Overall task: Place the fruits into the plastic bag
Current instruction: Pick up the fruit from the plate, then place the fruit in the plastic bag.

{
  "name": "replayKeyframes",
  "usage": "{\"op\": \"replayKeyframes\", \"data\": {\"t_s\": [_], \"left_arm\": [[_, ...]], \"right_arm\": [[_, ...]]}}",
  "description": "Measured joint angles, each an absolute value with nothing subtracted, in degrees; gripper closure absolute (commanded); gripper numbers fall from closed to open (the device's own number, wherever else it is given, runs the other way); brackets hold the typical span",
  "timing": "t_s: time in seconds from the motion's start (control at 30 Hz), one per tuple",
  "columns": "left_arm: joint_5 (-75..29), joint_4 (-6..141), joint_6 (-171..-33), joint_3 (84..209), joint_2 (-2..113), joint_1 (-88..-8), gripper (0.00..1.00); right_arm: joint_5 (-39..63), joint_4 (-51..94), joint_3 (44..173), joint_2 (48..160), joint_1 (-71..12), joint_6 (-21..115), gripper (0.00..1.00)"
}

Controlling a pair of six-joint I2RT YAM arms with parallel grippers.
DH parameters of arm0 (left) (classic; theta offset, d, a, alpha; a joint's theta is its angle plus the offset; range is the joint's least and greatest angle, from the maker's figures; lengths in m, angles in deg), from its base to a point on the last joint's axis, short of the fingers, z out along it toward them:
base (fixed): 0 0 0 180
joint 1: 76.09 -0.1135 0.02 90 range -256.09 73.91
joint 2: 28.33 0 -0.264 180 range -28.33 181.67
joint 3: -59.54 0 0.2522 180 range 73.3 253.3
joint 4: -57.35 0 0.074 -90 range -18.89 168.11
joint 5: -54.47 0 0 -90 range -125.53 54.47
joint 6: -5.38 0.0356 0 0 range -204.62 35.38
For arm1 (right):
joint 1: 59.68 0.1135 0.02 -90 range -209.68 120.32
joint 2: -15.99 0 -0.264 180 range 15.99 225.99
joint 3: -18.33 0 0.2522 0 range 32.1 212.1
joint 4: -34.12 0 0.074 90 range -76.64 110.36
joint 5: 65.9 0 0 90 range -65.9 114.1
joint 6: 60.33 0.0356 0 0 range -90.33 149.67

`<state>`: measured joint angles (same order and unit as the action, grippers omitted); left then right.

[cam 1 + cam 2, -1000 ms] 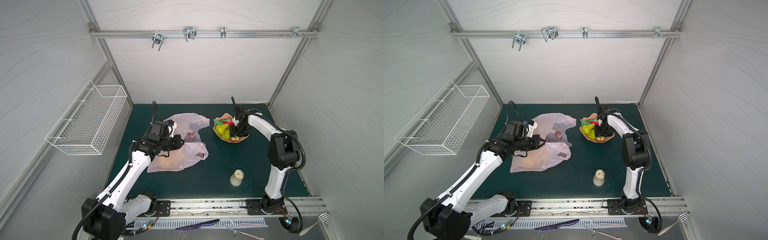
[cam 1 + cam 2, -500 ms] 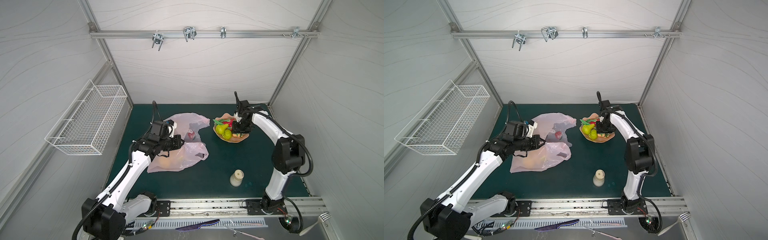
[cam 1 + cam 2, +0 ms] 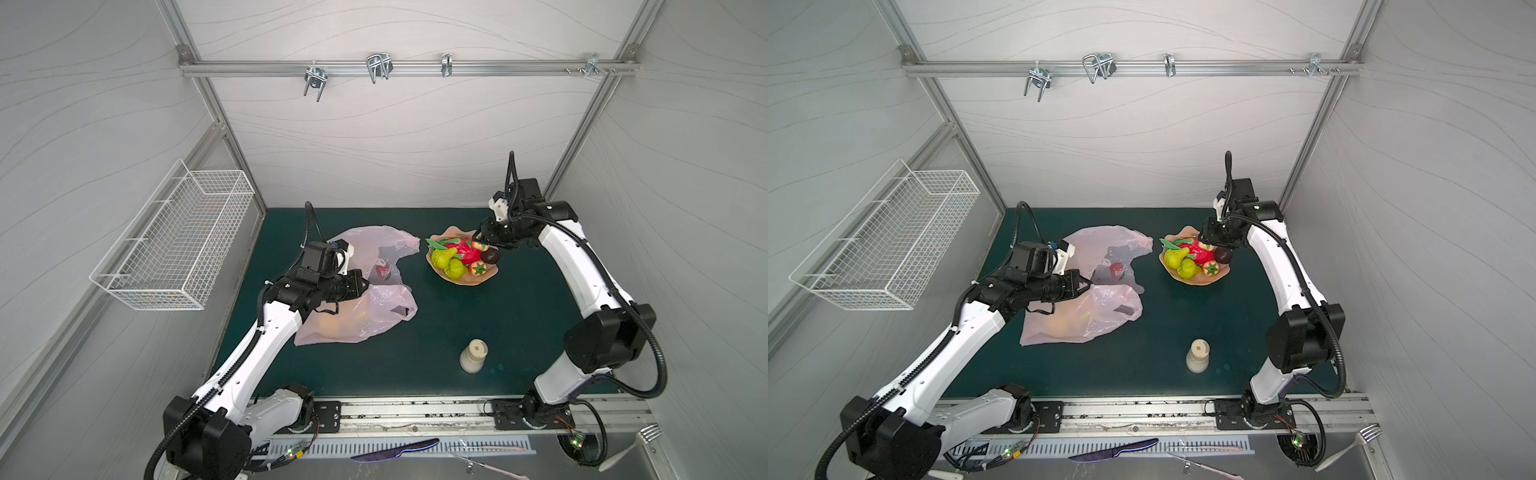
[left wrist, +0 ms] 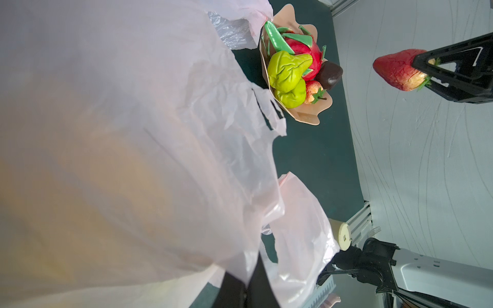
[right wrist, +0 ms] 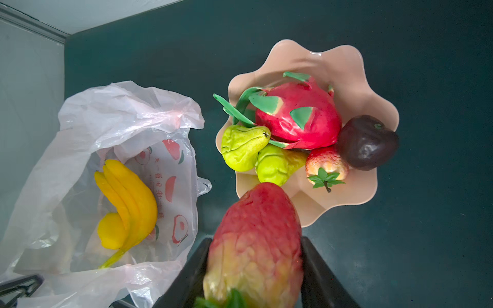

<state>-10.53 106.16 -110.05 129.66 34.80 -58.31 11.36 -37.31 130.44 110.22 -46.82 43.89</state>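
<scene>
My right gripper is shut on a red-and-yellow strawberry and holds it in the air above the peach plate. On the plate lie a red dragon fruit, two green pears, another strawberry and a dark brown fruit. To the left of the plate my left gripper is shut on the rim of the pale-pink plastic bag and lifts it open. A yellow banana bunch lies inside the bag.
A cream bottle stands on the green mat in front of the plate. A white wire basket hangs on the left wall. A knife and a fork lie on the front ledge.
My right gripper has narrowed onto the strawberry and risen from the plate, with the arm drawing back to the right. The left arm and the bag have stayed put.
</scene>
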Motion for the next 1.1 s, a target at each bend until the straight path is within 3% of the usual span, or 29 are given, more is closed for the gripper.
{"op": "replayKeyframes", "data": {"t_s": [0.33,0.6,1.1], "left_arm": [[-10.3,106.2,-110.1,129.7,34.8,-58.3,1.0],[-10.3,106.2,-110.1,129.7,34.8,-58.3,1.0],[-10.7,106.4,-110.1,129.7,32.9,-58.3,1.0]], "right_arm": [[4.9,-34.0,125.8,110.2,-44.9,45.9,0.51],[-1.4,-25.4,120.9,112.0,-33.5,52.0,0.51],[-15.1,2.6,110.6,122.3,-17.9,77.6,0.52]]}}
